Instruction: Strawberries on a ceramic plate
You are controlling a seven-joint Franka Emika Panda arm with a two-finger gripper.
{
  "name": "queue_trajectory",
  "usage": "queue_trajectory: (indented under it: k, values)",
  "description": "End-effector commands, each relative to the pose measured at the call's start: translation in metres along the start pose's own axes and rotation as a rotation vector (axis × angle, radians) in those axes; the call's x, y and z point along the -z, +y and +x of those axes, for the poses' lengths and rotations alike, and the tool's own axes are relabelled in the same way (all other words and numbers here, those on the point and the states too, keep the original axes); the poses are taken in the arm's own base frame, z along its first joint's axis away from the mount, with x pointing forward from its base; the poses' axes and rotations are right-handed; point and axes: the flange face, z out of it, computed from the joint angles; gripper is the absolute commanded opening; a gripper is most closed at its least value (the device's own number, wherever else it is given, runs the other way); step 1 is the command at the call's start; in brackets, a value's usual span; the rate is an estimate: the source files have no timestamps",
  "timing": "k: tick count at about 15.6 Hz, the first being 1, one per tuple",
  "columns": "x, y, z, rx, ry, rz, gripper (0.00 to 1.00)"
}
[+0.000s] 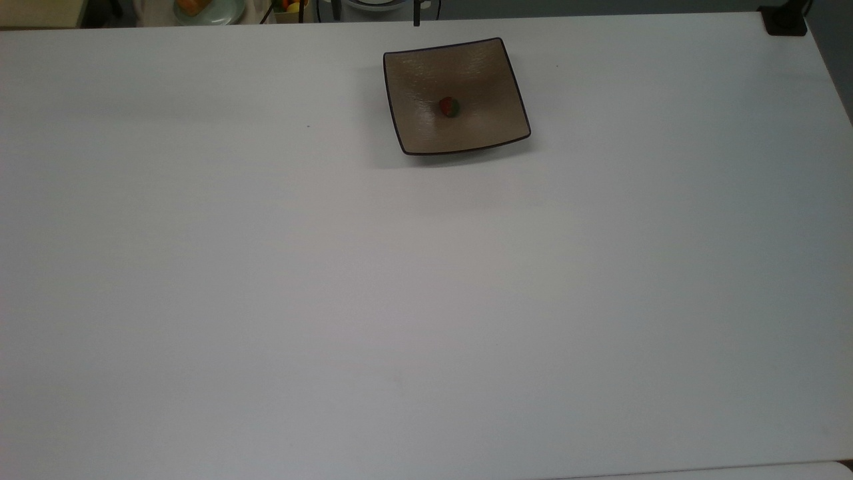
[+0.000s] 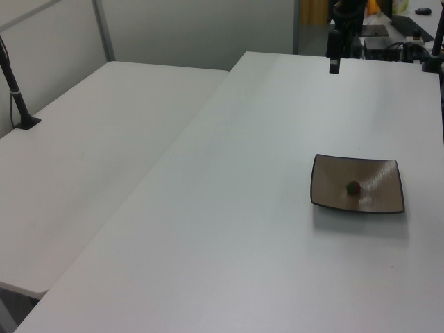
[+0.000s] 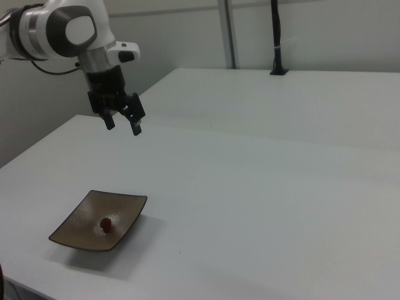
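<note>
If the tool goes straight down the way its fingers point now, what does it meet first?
Most likely the bare white table. In the right view the open tool hangs high, away from the ceramic plate and its strawberry, though depth is uncertain.

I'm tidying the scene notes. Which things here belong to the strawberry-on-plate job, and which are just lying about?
Job: strawberry, lying in the ceramic plate; gripper, open, raised above the table.

Lying about: pale green dish beyond the table's far edge; black post on the neighbouring table.
</note>
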Motion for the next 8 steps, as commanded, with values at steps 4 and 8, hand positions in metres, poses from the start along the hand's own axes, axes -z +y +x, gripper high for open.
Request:
queue_trajectory:
  k: [4, 8]
  values:
    - [-0.003, -0.021, 0.017, 0.124, 0.114, 0.031, 1.00]
    - [-0.007, -0.027, 0.016, 0.130, 0.105, 0.034, 1.00]
